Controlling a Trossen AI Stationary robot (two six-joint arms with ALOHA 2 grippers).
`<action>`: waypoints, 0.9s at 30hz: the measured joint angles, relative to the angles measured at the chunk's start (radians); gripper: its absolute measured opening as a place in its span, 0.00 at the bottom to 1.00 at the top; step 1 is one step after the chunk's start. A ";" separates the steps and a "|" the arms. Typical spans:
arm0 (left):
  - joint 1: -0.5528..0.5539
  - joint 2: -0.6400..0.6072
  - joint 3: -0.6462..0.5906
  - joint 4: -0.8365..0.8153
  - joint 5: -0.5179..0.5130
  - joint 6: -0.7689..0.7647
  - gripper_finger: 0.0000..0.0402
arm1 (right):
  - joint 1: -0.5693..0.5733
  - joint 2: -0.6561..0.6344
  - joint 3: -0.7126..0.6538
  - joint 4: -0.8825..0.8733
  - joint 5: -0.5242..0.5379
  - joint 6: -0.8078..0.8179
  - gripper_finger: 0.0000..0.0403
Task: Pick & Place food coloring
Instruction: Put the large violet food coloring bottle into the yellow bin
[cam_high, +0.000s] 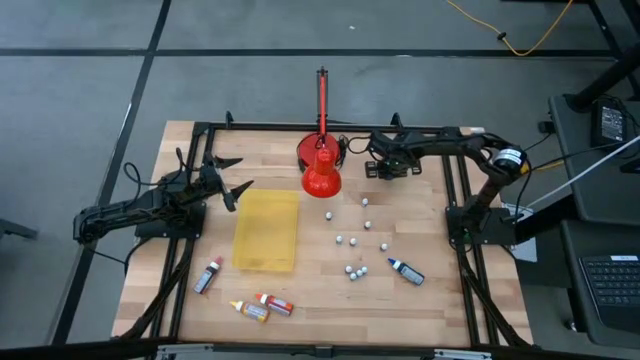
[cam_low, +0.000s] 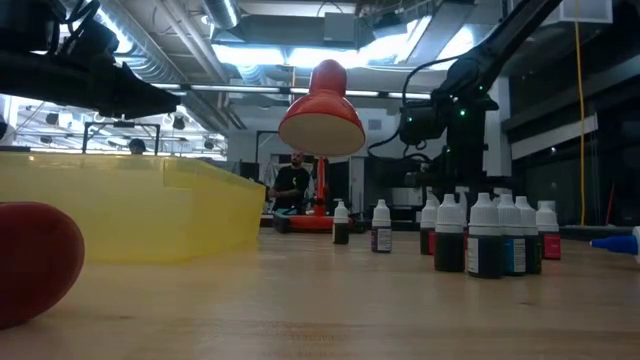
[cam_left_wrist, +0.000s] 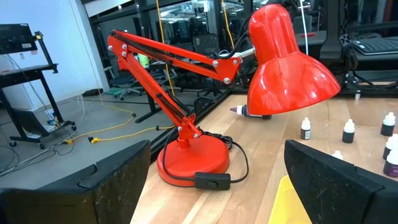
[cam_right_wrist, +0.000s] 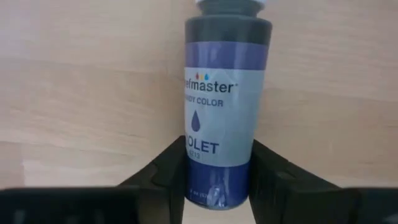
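Observation:
A violet food coloring bottle (cam_right_wrist: 219, 93) lies on its side on the wooden table, at the far side just right of the red desk lamp (cam_high: 321, 172). My right gripper (cam_right_wrist: 217, 171) points down over it, shut on it. Several more small bottles stand upright mid-table (cam_high: 352, 243). Others lie flat: a blue one (cam_high: 406, 271), a red one (cam_high: 208, 276), a yellow one (cam_high: 250, 311) and another red one (cam_high: 275, 304). My left gripper (cam_high: 236, 190) waits open and level at the table's left, beside the yellow tray (cam_high: 267, 231). My right gripper pinches the violet bottle's labelled body (cam_right_wrist: 217, 149) between its two fingers (cam_right_wrist: 166, 171), toward the end away from the cap. The fingers come from above, pointing down, and lie across the bottle. The bottle lies flat on the table.
The red lamp's base and shade stand close to the left of my right gripper, its arm (cam_high: 322, 95) reaching past the far edge. A black frame rail (cam_high: 400, 130) runs along the far edge. Bare wood lies between the tray and the near bottles.

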 joint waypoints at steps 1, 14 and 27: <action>0.000 0.000 0.000 0.000 0.000 0.000 0.90 | 0.000 -0.011 0.000 -0.001 0.000 0.009 0.32; 0.000 0.000 0.000 0.000 0.000 0.000 0.90 | 0.020 -0.227 0.231 -0.136 0.156 -0.121 0.32; 0.000 0.000 0.000 0.000 0.000 0.000 0.90 | 0.215 -0.238 0.765 -0.184 0.285 -0.433 0.32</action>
